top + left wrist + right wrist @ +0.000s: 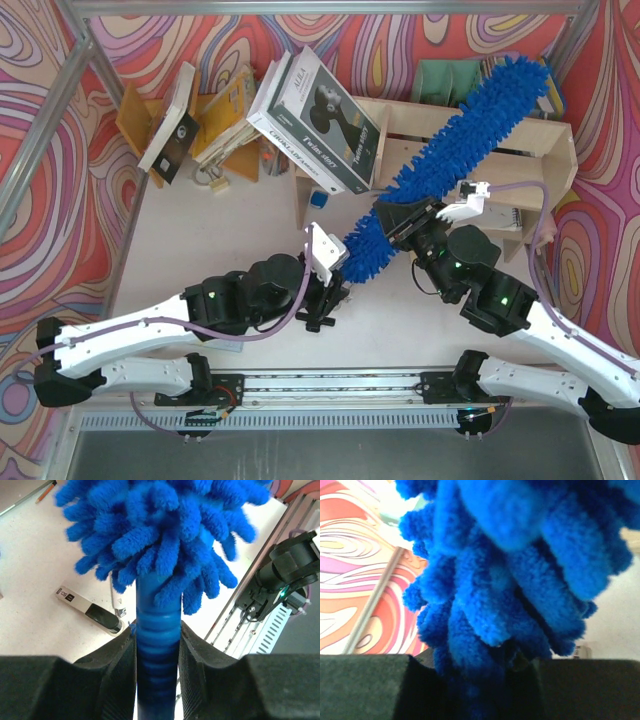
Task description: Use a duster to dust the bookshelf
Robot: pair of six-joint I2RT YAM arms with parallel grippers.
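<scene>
The long bright-blue fluffy microfibre duster (455,135) slants up to the right, its head lying across the top of the wide, pale plywood bookshelf (548,150) that stands on the white tabletop (220,235). The left gripper (157,632) has its jaws opening around the duster's slim ribbed handle, just below the pile. The right gripper (475,662) holds further up, jaws set narrower and pressed into fluff that fills their gap.

The tilted white book (318,118) seemingly reads "ALEA" (other print partly legible).
</scene>
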